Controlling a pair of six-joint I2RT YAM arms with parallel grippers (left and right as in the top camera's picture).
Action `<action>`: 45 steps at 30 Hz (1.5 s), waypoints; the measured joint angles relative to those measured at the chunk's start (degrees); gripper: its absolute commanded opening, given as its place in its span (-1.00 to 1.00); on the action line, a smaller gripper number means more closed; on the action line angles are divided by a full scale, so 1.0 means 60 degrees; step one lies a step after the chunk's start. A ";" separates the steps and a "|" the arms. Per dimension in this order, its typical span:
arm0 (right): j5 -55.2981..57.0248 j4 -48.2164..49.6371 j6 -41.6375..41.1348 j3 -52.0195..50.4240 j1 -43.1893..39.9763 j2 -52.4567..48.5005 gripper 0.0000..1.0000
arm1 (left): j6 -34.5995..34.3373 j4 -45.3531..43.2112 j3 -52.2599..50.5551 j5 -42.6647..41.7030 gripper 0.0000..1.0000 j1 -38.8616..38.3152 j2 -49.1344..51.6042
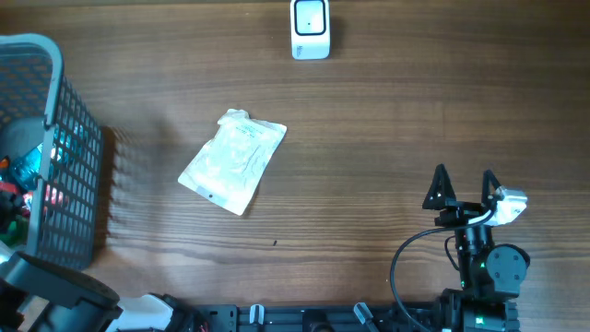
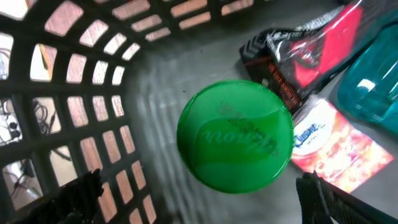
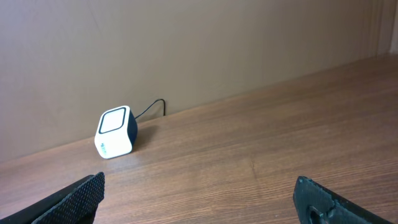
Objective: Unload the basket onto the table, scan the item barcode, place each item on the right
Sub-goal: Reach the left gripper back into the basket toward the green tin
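Observation:
My left gripper point(image 2: 200, 186) hangs open inside the grey mesh basket point(image 2: 81, 74), just above a round green lid point(image 2: 235, 137), with nothing between its fingers. Beside the lid lie a red and black packet point(image 2: 311, 56), a teal item point(image 2: 373, 81) and a white and orange packet point(image 2: 329, 140). The white barcode scanner point(image 1: 310, 28) stands at the table's far edge, and it also shows in the right wrist view, scanner point(image 3: 115, 132). My right gripper point(image 1: 464, 180) is open and empty over bare wood at the front right, right gripper point(image 3: 200, 186) pointing toward the scanner.
A flat white pouch point(image 1: 232, 160) lies on the wooden table between the basket point(image 1: 64, 138) and the scanner. The basket stands at the left edge. A black cable runs from the scanner toward the wall.

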State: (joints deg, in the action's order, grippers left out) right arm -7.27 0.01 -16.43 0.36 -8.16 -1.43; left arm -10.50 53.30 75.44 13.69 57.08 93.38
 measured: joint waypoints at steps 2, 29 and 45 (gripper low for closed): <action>0.0000 0.0004 -0.0004 0.0000 0.0000 0.0000 1.00 | 0.0015 -0.0331 -0.0004 -0.0197 1.00 0.0000 0.0000; 0.0000 0.0000 -0.0004 0.0000 0.0000 0.0000 1.00 | 0.0098 -0.1541 -0.0331 -0.0911 0.33 0.0000 0.1880; 0.0000 0.0004 -0.0004 0.0000 0.0000 0.0000 0.99 | -0.0586 -0.1206 -0.0390 -0.2404 0.27 0.0000 -0.1005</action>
State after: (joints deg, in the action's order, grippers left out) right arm -7.27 0.03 -16.45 0.36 -8.16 -1.43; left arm -14.02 46.06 73.10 -0.73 57.08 87.35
